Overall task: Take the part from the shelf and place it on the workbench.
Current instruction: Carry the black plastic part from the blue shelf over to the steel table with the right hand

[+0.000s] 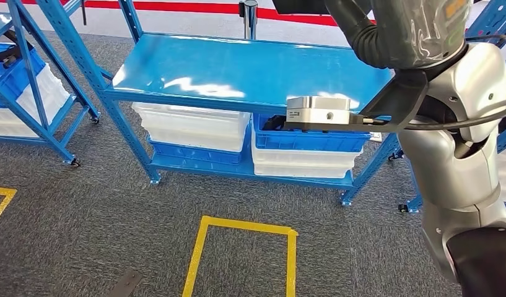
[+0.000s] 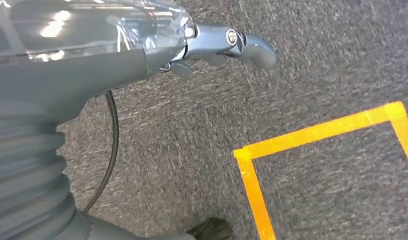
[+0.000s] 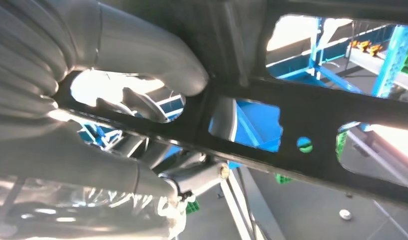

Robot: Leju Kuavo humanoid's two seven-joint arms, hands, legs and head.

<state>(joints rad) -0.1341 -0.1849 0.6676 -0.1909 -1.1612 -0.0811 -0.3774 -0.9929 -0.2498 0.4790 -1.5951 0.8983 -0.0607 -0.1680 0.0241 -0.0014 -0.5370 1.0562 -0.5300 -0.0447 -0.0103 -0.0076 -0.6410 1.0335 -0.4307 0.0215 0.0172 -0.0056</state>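
The part (image 3: 311,125) is a flat black plate with cut-out windows and a small round hole. In the right wrist view the right hand (image 3: 117,100) holds it, thick grey thumb over one face and fingers (image 3: 192,175) against the other. It is lifted up and touches no surface (blue racking shows through its openings). In the head view the right arm rises at the right edge, its forearm near the top.

The blue shelf (image 1: 238,68) stands ahead, its top bare, with white bins (image 1: 188,127) and a blue crate (image 1: 309,139) stacked below. A yellow tape square (image 1: 244,253) marks the near grey carpet.

The left hand (image 2: 226,47) hangs over that carpet, fingers loosely apart and holding nothing.
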